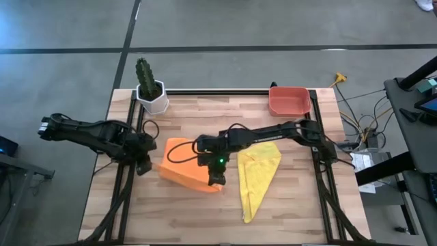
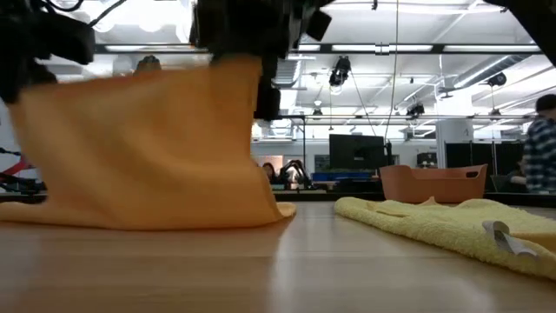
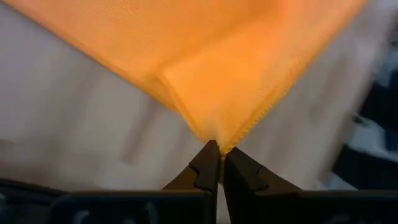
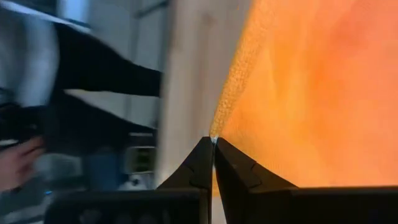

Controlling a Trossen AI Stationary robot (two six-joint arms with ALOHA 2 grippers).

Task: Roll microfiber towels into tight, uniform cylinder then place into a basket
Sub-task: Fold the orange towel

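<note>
Orange towel (image 1: 183, 164) lifted by corners, yellow towel (image 1: 257, 172) lying lengthwise front-to-back

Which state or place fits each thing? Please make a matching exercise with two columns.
1. orange towel
2. yellow towel
3. basket
4. cactus pot

a. lies flat, untouched
b. far right corner of the table
c. held up by the left gripper and the right gripper
d. far left corner

Pairs: 1-c, 2-a, 3-b, 4-d

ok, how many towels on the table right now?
2. The orange towel is left of centre, pinched by the left gripper and right gripper. The yellow towel lies flat beside it.
</note>
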